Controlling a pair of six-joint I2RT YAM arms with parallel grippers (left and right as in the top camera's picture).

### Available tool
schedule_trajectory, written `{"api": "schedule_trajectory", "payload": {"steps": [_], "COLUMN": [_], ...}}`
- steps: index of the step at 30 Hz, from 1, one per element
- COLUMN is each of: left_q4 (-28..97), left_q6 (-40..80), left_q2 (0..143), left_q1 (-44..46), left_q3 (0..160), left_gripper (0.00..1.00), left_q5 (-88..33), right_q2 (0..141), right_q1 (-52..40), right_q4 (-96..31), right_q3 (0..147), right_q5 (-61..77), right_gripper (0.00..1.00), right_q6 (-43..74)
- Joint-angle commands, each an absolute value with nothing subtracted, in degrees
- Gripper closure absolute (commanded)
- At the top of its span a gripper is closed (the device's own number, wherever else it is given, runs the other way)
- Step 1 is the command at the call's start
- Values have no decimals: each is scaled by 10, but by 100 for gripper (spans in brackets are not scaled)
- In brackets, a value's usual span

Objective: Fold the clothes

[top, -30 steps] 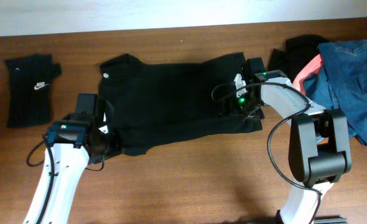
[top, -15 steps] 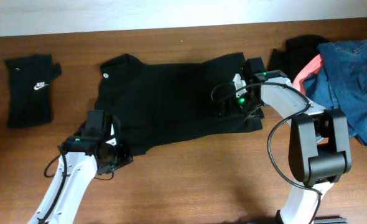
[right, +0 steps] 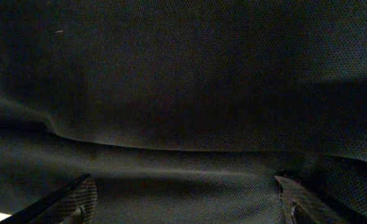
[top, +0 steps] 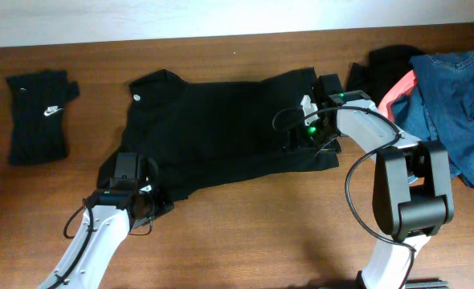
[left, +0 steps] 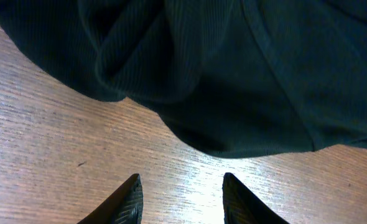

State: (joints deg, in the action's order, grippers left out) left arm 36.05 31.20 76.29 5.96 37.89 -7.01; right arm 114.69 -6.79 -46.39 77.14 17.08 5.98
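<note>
- L claw (left: pixel 182 198) is hanging low over the bare wooden table (left: pixel 59 143), fingers standing apart w/ nothing btw them.
- Black short-sleeved shirt (top: pixel 221 128) is lying spread across the table. Its bunched lower-left hem is sitting just ahead of the L claw tips, not touching them in the wrist view.
- R claw (right: pixel 183 200) is spreading wide, tips at the far edges of its wrist view. Black shirt fabric is filling everything ahead of & under it.
- Can't tell if the R claw tips are pressing on the cloth, since the view is too dark.
- Seen from overhead, R claw is sitting on the shirt's right edge.
- Small white round logo (top: pixel 137 94) is showing at the shirt's top-left corner, well beyond L claw.
- Folded black swoosh piece (top: pixel 40 112) is lying well to the left of L claw, apart from the shirt.
- A pile is lying to the right of R claw: blue denim (top: pixel 454 104) on top, coral-pink piece (top: pixel 398 90) peeking out at its edge, another black garment (top: pixel 386 63) behind.
</note>
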Motion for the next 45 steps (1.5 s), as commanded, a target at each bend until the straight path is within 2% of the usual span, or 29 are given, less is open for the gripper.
{"api": "schedule_trajectory", "payload": {"steps": [1,14,16,17,19,45], "left_q4": [343,312,308,305,298,269], "left_q6": [322,328,328,328,328,317], "left_q2": [763,812,813,813,812,809], "left_q1": [56,56,56,56,56,56], "left_q3": [372,372,372,372,374,467], "left_gripper": [58,60,83,88,92,92], "left_q5": [-62,-46,-60,-70,-84,-62], "right_q2": [1166,1166,1166,1166,1166,1166], "right_q1": [-68,-68,-68,-68,-68,-68], "right_q4": [-452,-452,-452,-452,-452,-454], "right_q3": [768,768,768,768,767,764], "right_q5": [165,165,165,165,165,165], "right_gripper": [11,11,11,11,11,10], "right_q6": [47,47,47,47,47,47]}}
